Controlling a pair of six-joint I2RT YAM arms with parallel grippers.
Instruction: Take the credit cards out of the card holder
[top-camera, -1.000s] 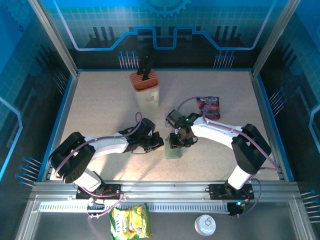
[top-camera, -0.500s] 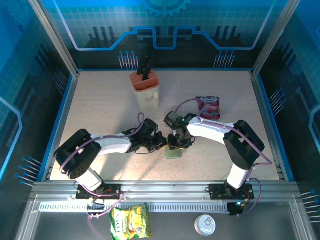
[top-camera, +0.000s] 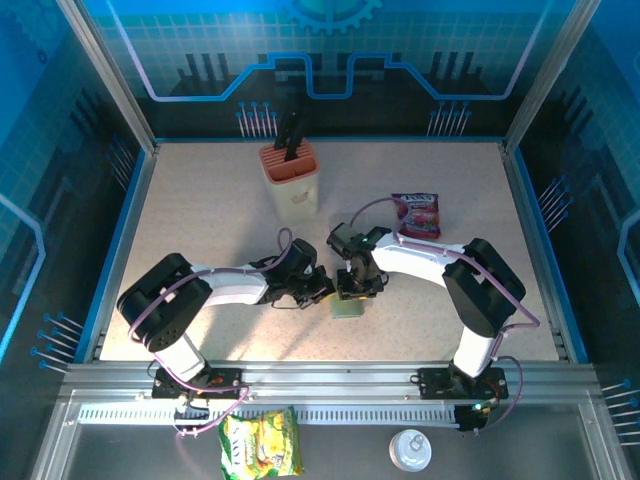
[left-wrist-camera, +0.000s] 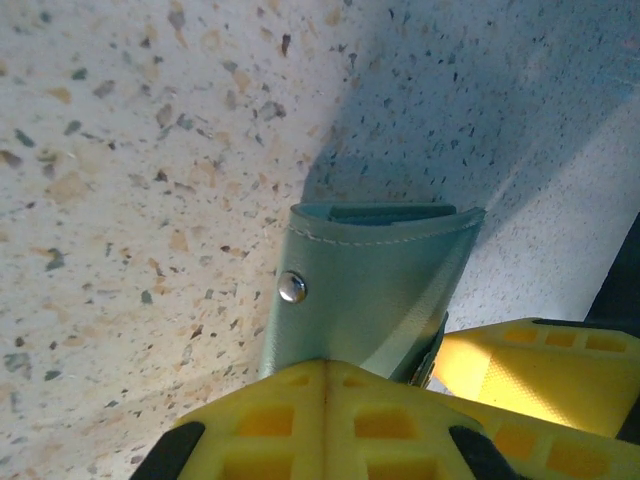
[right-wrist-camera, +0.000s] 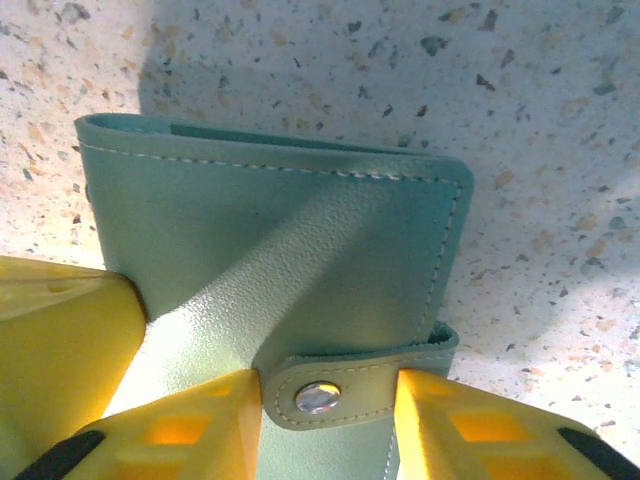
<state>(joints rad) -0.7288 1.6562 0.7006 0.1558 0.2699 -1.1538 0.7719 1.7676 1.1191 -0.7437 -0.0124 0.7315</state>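
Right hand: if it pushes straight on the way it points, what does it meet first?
Most likely the card holder: its snap strap lies between the fingertips of the right hand, green face just ahead. How close is unclear.

The left tool (top-camera: 321, 289) and the right tool (top-camera: 351, 290) meet at the card holder (top-camera: 347, 307), so each blocks the other's inner side. The holder also takes up the counter (top-camera: 200, 210) directly under both. Ahead of the left tool stands a knife block (top-camera: 291, 178) and ahead of the right tool lies a purple snack packet (top-camera: 417, 214), both well apart; outward of each tool the counter is open.
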